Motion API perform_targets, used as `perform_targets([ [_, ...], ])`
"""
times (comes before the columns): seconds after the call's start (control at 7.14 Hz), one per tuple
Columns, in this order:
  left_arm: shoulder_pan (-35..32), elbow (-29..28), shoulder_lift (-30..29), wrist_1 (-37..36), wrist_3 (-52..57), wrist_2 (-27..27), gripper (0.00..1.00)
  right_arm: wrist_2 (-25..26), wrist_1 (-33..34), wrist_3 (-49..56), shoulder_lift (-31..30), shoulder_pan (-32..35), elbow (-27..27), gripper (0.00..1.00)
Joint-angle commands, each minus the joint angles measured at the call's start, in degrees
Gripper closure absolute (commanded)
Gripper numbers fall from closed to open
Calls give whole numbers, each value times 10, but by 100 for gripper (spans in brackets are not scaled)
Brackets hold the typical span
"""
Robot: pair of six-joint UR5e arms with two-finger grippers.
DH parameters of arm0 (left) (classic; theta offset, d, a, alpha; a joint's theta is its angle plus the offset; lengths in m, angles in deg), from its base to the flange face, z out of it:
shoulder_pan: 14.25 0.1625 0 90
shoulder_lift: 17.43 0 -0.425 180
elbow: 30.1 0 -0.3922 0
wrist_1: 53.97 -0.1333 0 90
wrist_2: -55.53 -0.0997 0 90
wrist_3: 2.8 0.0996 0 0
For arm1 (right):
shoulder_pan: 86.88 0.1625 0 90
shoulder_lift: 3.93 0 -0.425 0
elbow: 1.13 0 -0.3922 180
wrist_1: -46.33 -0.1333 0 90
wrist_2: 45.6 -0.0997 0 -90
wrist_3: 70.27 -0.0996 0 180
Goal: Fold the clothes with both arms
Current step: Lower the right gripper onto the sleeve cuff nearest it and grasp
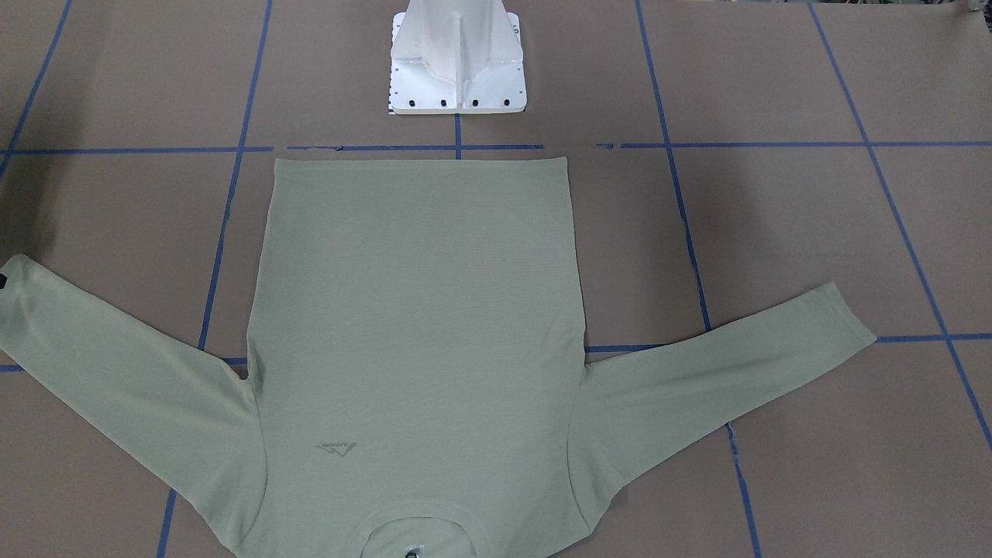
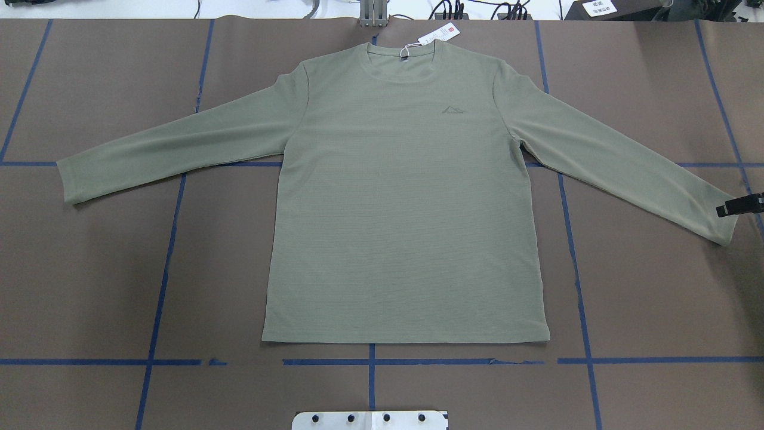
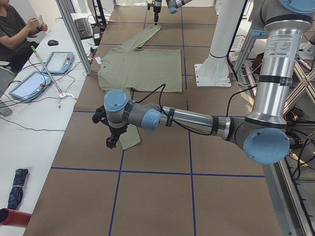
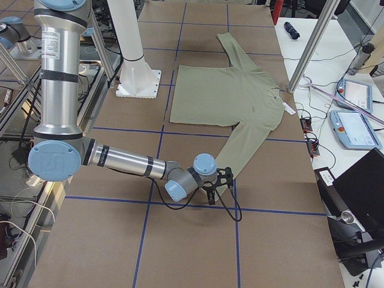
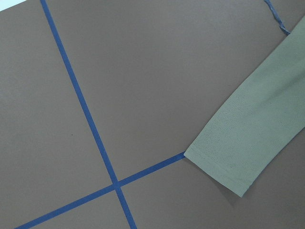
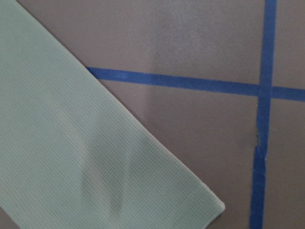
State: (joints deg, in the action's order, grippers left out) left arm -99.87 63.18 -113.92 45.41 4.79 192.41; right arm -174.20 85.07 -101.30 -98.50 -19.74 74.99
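The pale sage-green shirt (image 2: 406, 197) lies flat and face up on the brown table, sleeves spread, collar and white hang tag (image 2: 439, 33) at the far edge. My right gripper (image 2: 740, 206) hangs over the right sleeve cuff (image 6: 190, 200). Only one black finger shows from overhead. In the exterior right view (image 4: 217, 187) its fingers look spread and empty. My left gripper (image 3: 112, 140) hovers above the left sleeve cuff (image 5: 224, 162). It shows only in the side view, and it is open.
The white pedestal base (image 1: 457, 62) stands just in front of the shirt's hem. Blue tape lines (image 2: 170, 251) grid the table. An operator (image 3: 15, 29) sits at a side table with tablets (image 3: 59, 61). An aluminium post (image 3: 74, 34) stands at the table's far edge.
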Motion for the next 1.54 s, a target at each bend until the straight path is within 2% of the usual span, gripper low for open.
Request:
perform_targets([
  [0.0,0,1,0,0,1,0,0,12,-2,-4,-2,-22,-4,0],
  [0.28,0,2,0,0,1,0,0,11,0,0,-7,-22,-4,2],
  [0.42,0,1,0,0,1,0,0,5,1,0,-7,-22,-4,45],
  [0.56,0,1,0,0,2,0,0,-1,2,3,-6,-21,0,82],
  [0.7,0,1,0,0,2,0,0,-12,2,3,-2,-20,3,87],
  [0.84,0,1,1,0,2,0,0,-16,3,3,-1,-16,5,98],
  [1.4,0,1,1,0,1,0,0,-39,5,2,4,3,8,100],
])
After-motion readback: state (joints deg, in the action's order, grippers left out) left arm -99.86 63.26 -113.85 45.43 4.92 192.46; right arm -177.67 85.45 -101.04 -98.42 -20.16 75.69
